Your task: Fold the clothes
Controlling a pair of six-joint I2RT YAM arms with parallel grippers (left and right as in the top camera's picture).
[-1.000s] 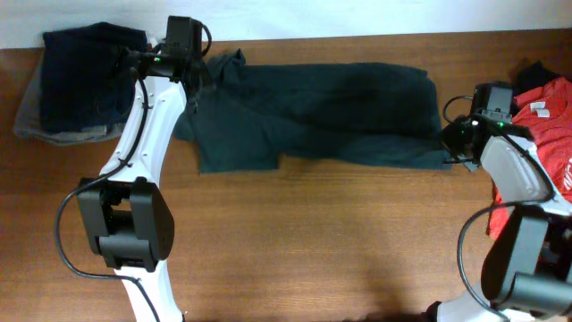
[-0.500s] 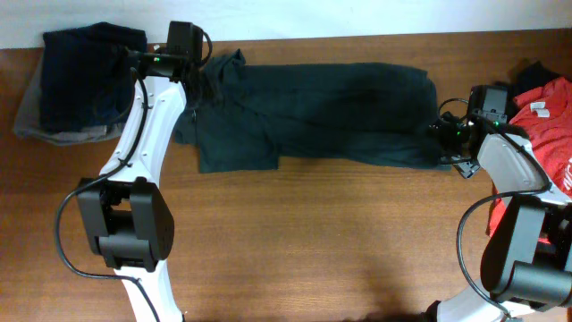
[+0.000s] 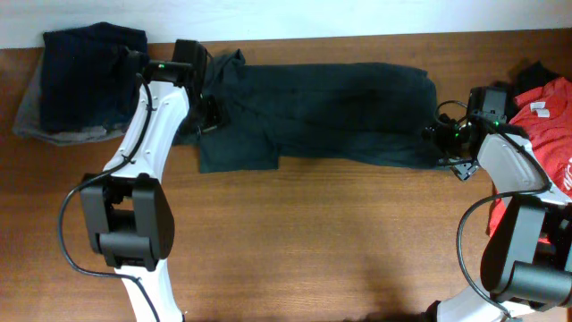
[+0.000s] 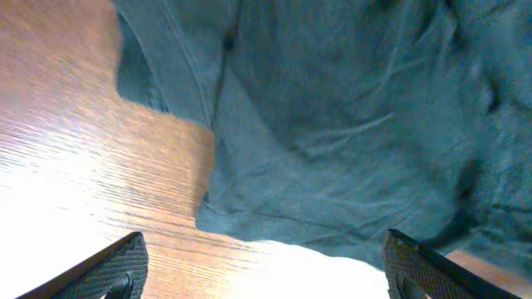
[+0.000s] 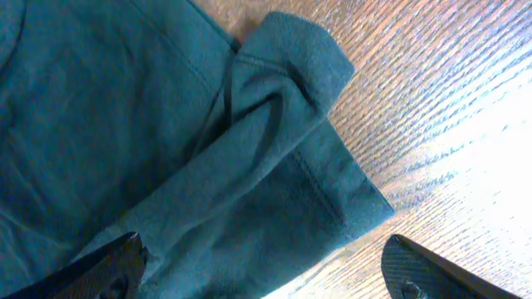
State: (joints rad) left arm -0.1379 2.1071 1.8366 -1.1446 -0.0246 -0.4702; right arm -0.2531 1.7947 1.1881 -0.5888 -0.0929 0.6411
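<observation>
Dark green garment (image 3: pixel 340 112) lies stretched along the table (image 3: pixel 313 241), left gripper (image 4: pixel 264 270) and right gripper (image 5: pixel 264 270) at opposite ends, jaws open, presumably to grasp.

Nothing legible appears in any view: no words, brands, numbers or signs. The red shirt (image 3: pixel 550 134) at the right edge of the table (image 3: pixel 313 250) bears a small white tag (image 3: pixel 539 107), too small to read.
</observation>
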